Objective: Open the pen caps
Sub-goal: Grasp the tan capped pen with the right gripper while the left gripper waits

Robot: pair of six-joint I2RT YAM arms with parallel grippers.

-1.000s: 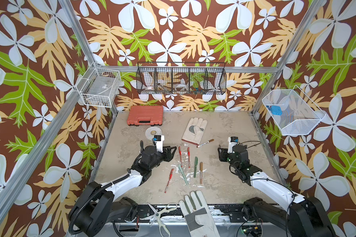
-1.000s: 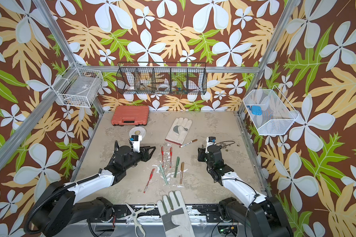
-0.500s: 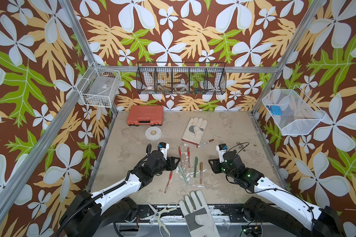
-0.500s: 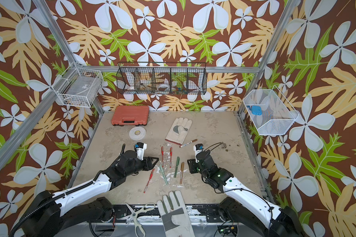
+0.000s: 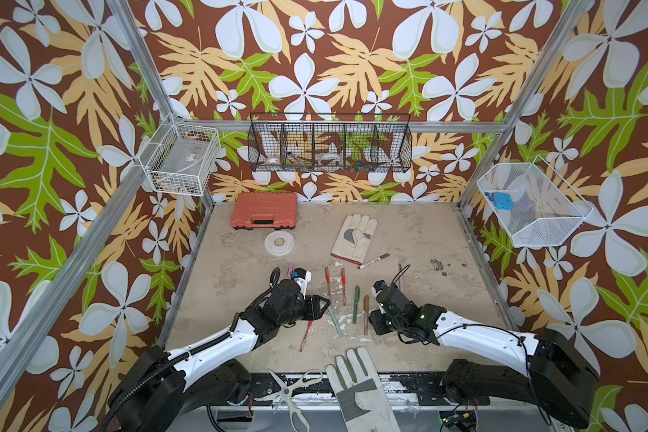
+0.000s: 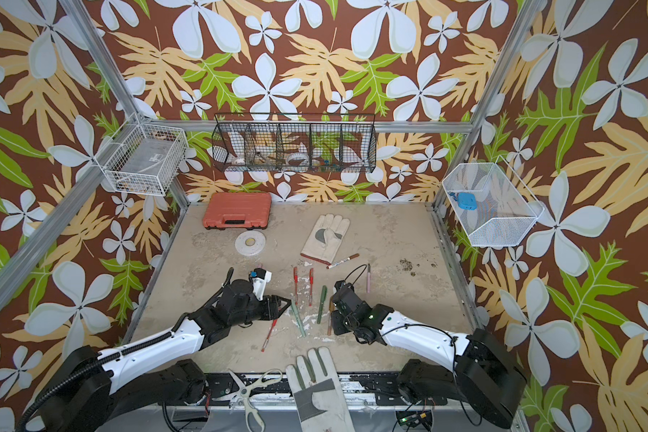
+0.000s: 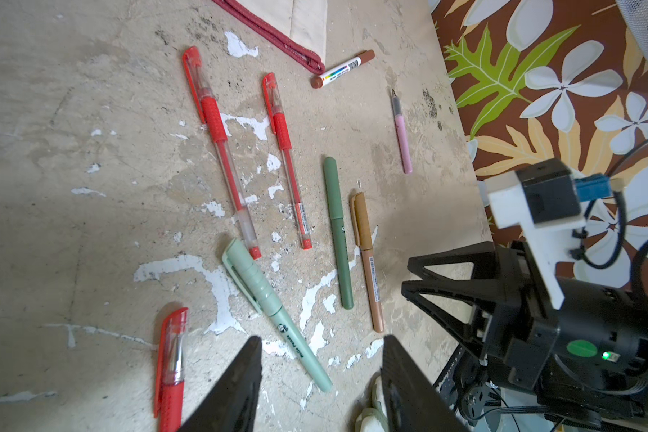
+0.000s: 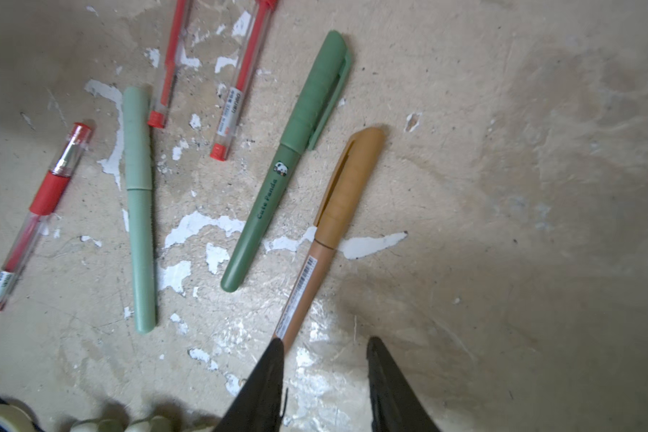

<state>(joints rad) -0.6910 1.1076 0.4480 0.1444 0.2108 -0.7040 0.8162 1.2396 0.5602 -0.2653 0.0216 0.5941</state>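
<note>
Left gripper (image 7: 320, 357) hovering, jaws parted, holding nothing; pale mint plastic pen (image 5: 334, 322) lying just under it, axis running 11-to-5 o'clock in a top view, matching mint cap (image 7: 246, 273) at 11 end. Right gripper (image 8: 326, 344) likewise parted, empty, sitting beside gold plastic pen (image 8: 315, 258) at its 9 o'clock, gold cap (image 8: 352, 175) pointing 12. Dark green plastic pen (image 8: 277, 179) reading "Cute Panda"; mint showing "Panda".
</note>
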